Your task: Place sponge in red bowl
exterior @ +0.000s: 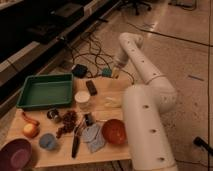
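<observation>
The red bowl (115,131) stands near the table's front edge, right beside my arm's white base link. A pale yellowish long piece (111,101) lies on the table behind the bowl. My gripper (114,71) is at the far edge of the table, well beyond the bowl, with the arm arching over from the right. A small teal object (106,73) sits right at the gripper's tip. I cannot tell whether it is held.
A green tray (30,100) fills the back left. A white cup (82,100), black block (91,87), grapes (67,123), knife (76,142), bluish cloth (93,138), orange (30,130) and purple bowl (15,154) crowd the table. Cables lie on the floor behind.
</observation>
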You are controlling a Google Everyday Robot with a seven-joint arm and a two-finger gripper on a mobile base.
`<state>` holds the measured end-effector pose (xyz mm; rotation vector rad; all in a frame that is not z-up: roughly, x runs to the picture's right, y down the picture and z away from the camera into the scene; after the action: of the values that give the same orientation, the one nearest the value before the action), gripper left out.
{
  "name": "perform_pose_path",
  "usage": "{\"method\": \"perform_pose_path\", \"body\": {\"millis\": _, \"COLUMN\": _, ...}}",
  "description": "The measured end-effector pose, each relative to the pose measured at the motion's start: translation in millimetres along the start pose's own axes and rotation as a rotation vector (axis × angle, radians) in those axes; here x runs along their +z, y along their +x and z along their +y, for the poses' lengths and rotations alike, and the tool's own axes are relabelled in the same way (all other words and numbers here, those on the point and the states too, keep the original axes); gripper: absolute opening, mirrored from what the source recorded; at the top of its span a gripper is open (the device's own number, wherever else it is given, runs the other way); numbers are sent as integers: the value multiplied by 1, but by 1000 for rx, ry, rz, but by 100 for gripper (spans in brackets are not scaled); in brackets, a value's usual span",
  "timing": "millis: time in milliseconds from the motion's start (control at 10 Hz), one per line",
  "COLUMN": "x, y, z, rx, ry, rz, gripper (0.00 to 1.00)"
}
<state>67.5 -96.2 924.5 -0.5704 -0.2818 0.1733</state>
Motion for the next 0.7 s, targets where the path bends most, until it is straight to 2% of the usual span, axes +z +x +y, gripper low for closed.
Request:
{"method": "perform_pose_path", "body": {"millis": 100, "x": -3, "y": 5, "z": 17, "rx": 4, "ry": 1, "rz": 5, "gripper": 0}}
{"method": "perform_pose_path", "body": {"millis": 300, "x": -4, "y": -1, "z": 41, "rx": -3, "ry": -3, "rz": -1, "gripper": 0}}
{"method": "perform_pose_path", "body": {"millis": 700, "x": -6, "y": -1, "z": 51, "rx": -7, "ry": -2, "rz": -1, "gripper": 0}}
